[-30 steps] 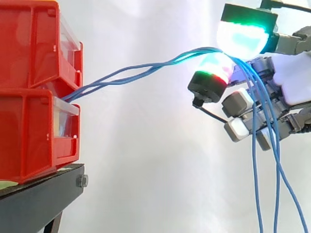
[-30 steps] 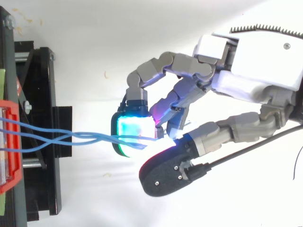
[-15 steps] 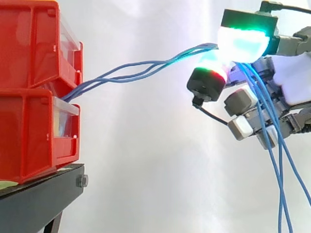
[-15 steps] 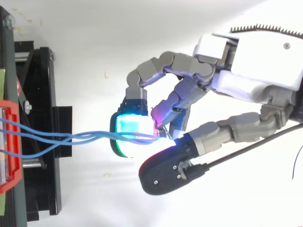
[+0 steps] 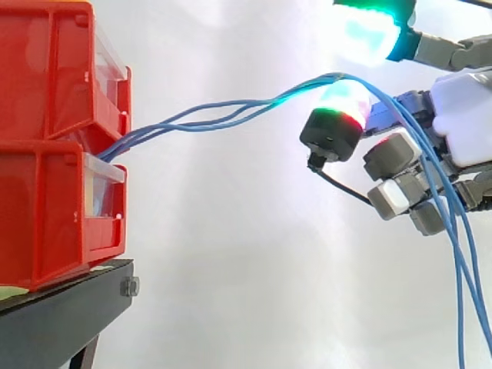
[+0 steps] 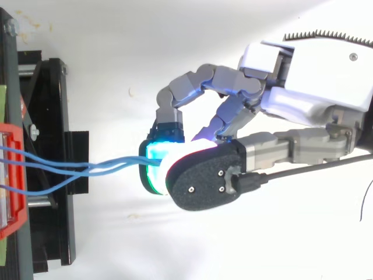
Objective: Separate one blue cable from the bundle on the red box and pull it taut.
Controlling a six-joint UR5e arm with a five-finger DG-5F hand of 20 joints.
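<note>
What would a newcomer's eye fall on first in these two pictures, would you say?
The glowing fingertips of the hand on the side view's right: a cyan-green one raised above a red-green one. The blue cables stretch from the stacked red bins at the left, drape over the lower fingertip and hang down past the hand.

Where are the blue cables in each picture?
Side view: the blue cables climb from the red bins at the left up to the hand at the upper right, then hang down by the right edge.
Top view: the blue cables run almost level from the left edge to the hand in the middle.
Shared landmark: the red bins, where the cables start.
</note>
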